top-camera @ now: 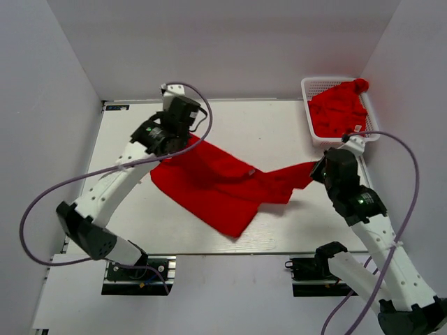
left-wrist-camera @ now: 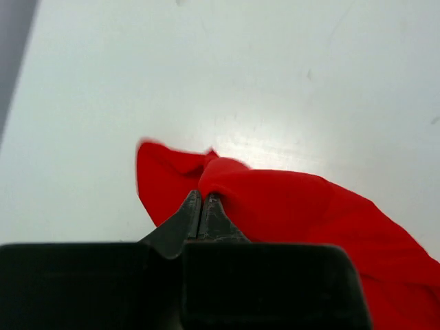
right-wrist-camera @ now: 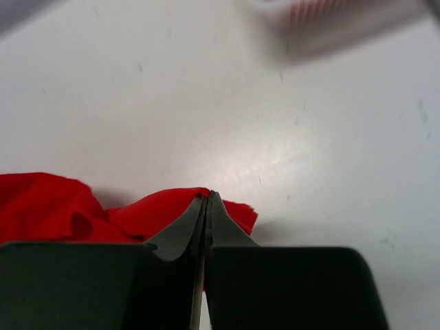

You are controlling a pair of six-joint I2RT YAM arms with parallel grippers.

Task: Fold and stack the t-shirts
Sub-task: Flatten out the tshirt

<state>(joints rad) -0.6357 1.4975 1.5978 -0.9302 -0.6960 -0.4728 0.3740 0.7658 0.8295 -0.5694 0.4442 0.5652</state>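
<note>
A red t-shirt (top-camera: 216, 185) lies partly spread on a white table (top-camera: 265, 122), to the left of a white lattice basket (top-camera: 308, 91) and nearer the arms' bases than the basket is. The shirt is drawn out into a long band. Its long axis runs from an end well left of the basket to a narrow end near the basket's near side. A loose flap spreads from the middle of the band toward the bases, rumpled rather than flat. The basket itself holds bundled red cloth (top-camera: 339, 112), probably further shirts.

Both ends of the band are held. The left gripper (top-camera: 187, 142) is clamped on the end farthest from the basket; its wrist view shows the two fingers pressed together with a fold of red cloth pinched at their tips. The right gripper (top-camera: 316, 171) is clamped on the end nearest the basket, fingers together with a small peak of cloth between them. The shirt therefore lies between the two pincers, one arm at each end.

The left arm bends in a long arc, its wrist pointing toward the basket's side of the table. The right arm stands on the near side of the basket, its wrist angled away from it toward the shirt.

The coming move likely depends on keeping this band taut between the two grips while the flap is laid flat.
</note>
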